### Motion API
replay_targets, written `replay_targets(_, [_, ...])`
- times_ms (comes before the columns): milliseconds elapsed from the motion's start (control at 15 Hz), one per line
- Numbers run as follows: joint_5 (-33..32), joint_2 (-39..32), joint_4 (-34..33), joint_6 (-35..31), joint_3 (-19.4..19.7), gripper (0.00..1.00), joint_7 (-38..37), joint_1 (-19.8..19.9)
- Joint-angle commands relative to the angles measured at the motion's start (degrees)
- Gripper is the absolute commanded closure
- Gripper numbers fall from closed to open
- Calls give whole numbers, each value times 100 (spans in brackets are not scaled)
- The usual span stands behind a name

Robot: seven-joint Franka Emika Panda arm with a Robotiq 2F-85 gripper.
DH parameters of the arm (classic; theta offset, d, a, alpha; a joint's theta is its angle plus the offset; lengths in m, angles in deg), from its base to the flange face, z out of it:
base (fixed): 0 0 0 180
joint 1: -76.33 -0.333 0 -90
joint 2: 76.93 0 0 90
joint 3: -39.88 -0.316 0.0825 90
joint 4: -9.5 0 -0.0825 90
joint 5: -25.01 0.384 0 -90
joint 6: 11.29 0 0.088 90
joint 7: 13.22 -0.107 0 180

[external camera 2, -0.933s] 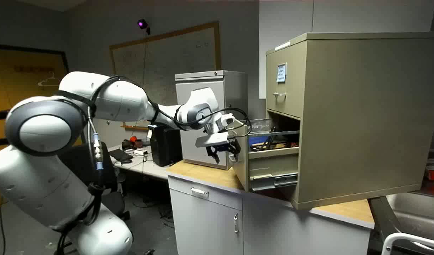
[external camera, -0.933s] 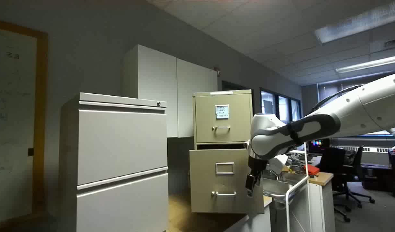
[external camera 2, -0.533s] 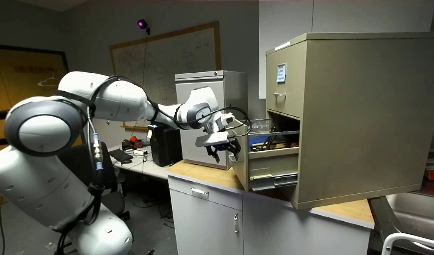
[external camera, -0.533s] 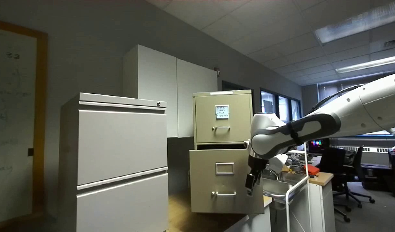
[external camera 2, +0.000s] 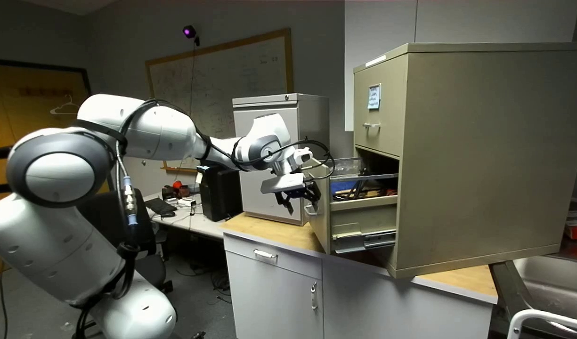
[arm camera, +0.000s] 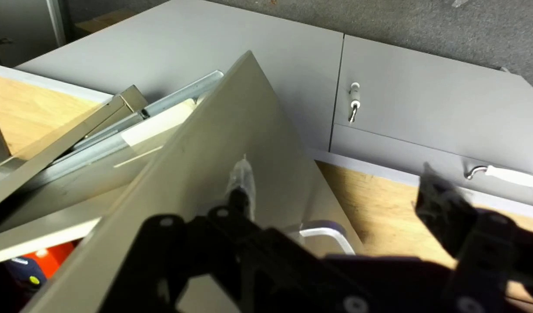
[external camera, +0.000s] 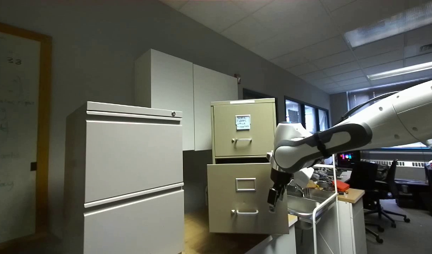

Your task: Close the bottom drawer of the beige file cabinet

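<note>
The beige file cabinet (external camera: 225, 116) shows in both exterior views; it also stands at the right in an exterior view (external camera 2: 481, 155). Its bottom drawer (external camera: 230, 190) is pulled well out, with its side and contents showing in an exterior view (external camera 2: 363, 219). The silver handle (external camera: 247, 212) is on the drawer front; it also shows in the wrist view (arm camera: 325, 232), partly hidden by a finger. My gripper (external camera 2: 301, 206) is open and empty, pointing down in front of the drawer front. In the wrist view my gripper (arm camera: 335, 174) has one fingertip over the drawer front (arm camera: 257, 130); I cannot tell if they touch.
A pale grey cabinet (external camera: 134, 158) stands beside the beige one. The wooden counter (external camera 2: 269, 230) lies below the drawer, with grey cupboard doors (external camera 2: 274, 292) under it. A sink (external camera 2: 542, 278) and a white rail (external camera 2: 547, 318) are at the right.
My gripper has risen slightly in front of the drawer front. It stays open. The bottom drawer has not visibly moved.
</note>
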State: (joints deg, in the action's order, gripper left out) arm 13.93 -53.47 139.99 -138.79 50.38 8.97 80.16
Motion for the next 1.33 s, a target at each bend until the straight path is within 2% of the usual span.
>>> replay_targets(0, [-106,-153,-447,1,-71,33,9,46])
replay_targets(333, [-521,-201,-669,-196,-326,74,-211,65])
replay_targets(533, [-1079,-503,-965,-398,-566,97,-414,132])
replay_targets(600, [-1360,-707,-1124,-481,-653,100,-531,184])
replay_targets(867, [-2065,-1669,-2033,-460,-727,100,-631,254])
replay_targets(1267, [-3442,-2848,-3283,-298,-458,100,-664,432])
